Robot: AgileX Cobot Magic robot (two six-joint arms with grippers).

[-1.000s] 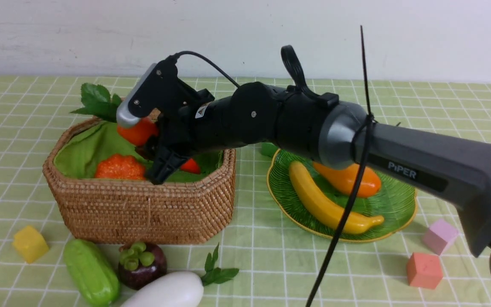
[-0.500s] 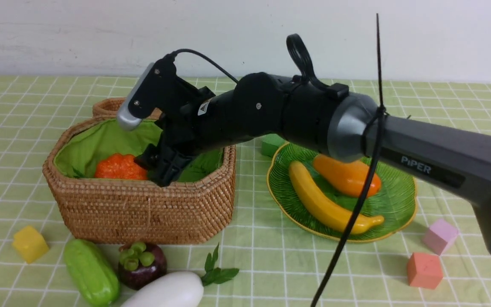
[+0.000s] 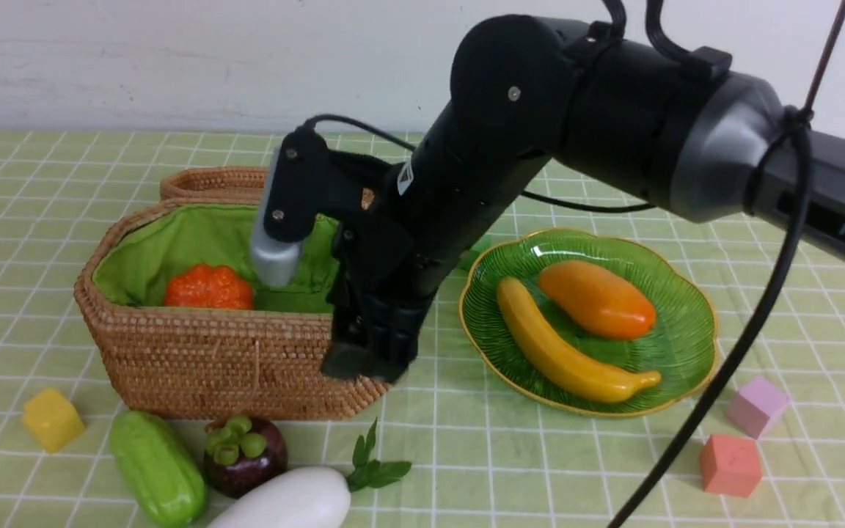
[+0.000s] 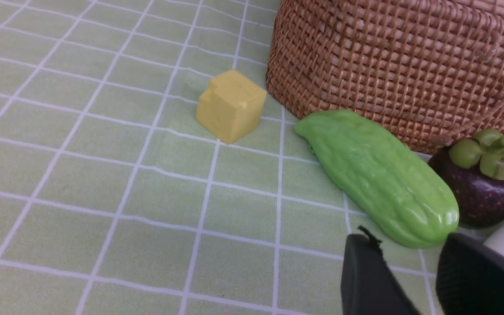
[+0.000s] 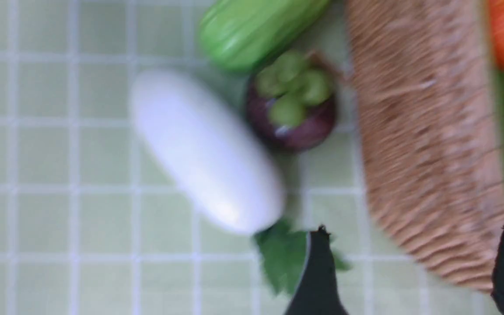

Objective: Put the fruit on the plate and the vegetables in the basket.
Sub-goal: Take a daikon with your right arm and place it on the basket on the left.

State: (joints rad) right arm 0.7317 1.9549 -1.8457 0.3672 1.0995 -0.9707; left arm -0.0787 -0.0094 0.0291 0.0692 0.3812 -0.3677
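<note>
My right gripper point(image 3: 365, 365) points down in front of the right front corner of the basket point(image 3: 239, 359), open and empty point(image 5: 416, 245). An orange pumpkin point(image 3: 208, 287) lies on the basket's green lining. The banana point(image 3: 562, 353) and the orange mango point(image 3: 597, 298) rest on the green plate point(image 3: 690, 293). In front of the basket lie the green cucumber point(image 3: 157, 466), the purple mangosteen point(image 3: 245, 456) and the white vegetable point(image 3: 287, 502) with its leaves point(image 3: 375, 469). My left gripper point(image 4: 407, 258) hovers low beside the cucumber's point(image 4: 379, 175) end, open, holding nothing.
The woven lid point(image 3: 210, 182) stands behind the basket. A yellow cube point(image 3: 50, 419) sits at the basket's front left. A pink cube point(image 3: 758, 405) and a salmon cube point(image 3: 730, 464) lie right of the plate. The right arm's cable point(image 3: 730, 367) hangs across the plate's right side.
The right gripper let go of an orange vegetable with green leaves over the basket, then lifted out and came down in front of the basket's right corner. The left gripper stayed put.
</note>
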